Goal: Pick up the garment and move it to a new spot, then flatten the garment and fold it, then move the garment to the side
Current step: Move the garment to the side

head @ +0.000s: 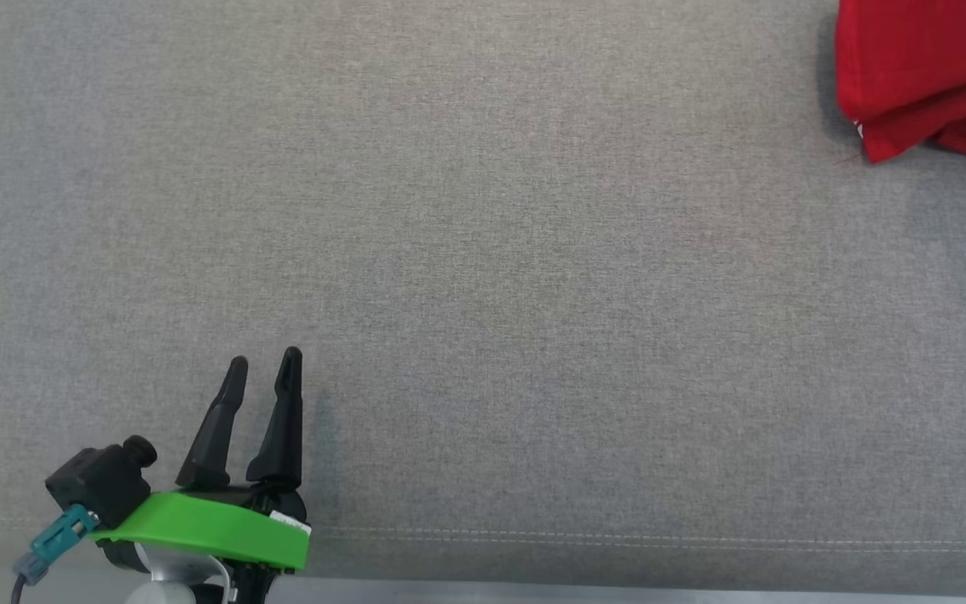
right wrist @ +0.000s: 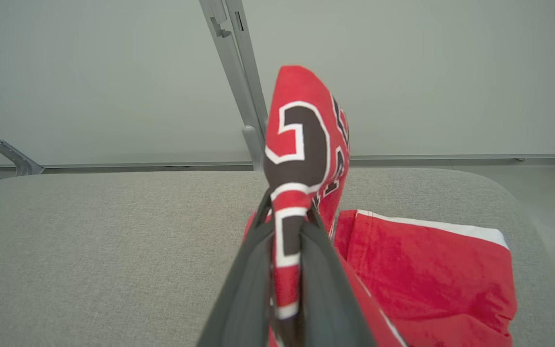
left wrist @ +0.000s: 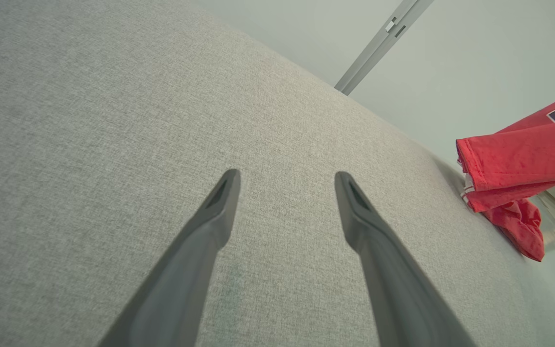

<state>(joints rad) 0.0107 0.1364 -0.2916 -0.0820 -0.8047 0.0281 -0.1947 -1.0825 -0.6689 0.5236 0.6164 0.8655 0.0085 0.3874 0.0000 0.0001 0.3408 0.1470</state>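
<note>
On grey cushion [right wrist: 89, 241], right jaws pinch red garment [right wrist: 301, 144]; metal post [right wrist: 236, 72] behind.

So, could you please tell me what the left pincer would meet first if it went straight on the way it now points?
Probably the grey fabric surface: the left pincer tilts toward it with nothing between. The red garment sits off to one side, out of that line.

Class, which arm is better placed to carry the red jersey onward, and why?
Right: the right fingers are shut on the red jersey; the left fingers stand open over grey cushion, apart from it.
</note>
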